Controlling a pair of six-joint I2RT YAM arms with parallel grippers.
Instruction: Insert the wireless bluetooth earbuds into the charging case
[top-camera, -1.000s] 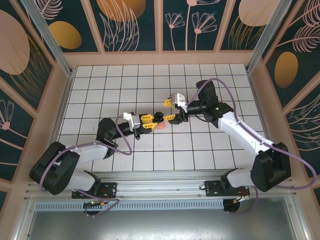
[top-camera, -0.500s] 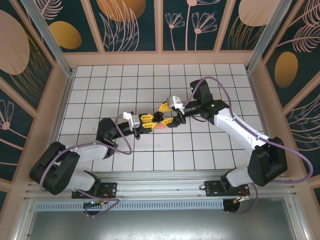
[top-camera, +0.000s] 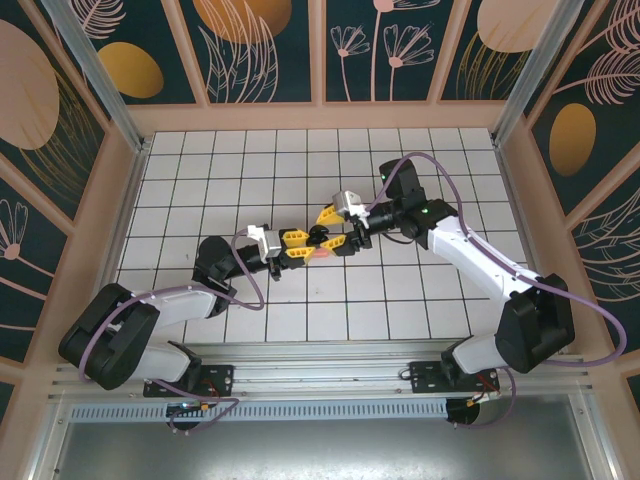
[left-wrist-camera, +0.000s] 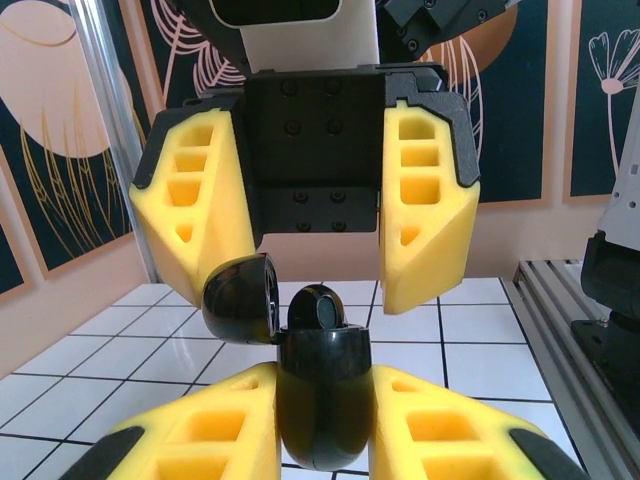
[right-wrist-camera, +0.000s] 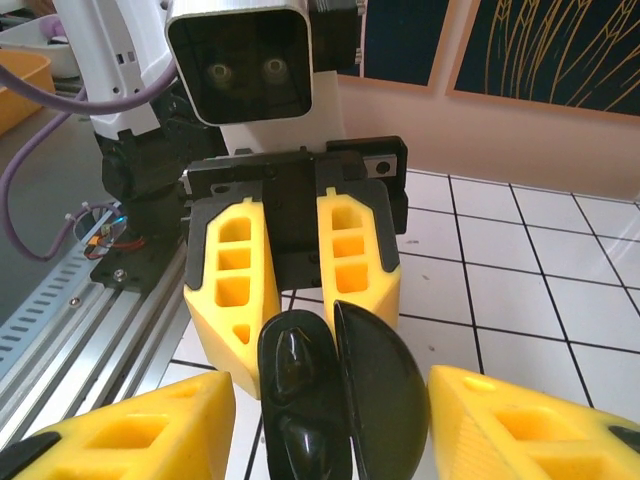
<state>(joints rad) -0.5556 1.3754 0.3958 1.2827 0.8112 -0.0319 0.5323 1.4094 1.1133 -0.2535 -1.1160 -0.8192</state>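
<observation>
The small, glossy charging case (left-wrist-camera: 322, 415), likely light and slippery, sits at centre frame, lid open, clenched by its body in the left end effector (left-wrist-camera: 322, 385), while the right end effector (right-wrist-camera: 330, 390) stands released around it, and a flat salmon-pink block lies on the surface (top-camera: 400, 300) just below.

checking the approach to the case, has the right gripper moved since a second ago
Yes. In the top view the right gripper has shifted left across the tiled floor, closer to the black charging case held by the left gripper.
</observation>
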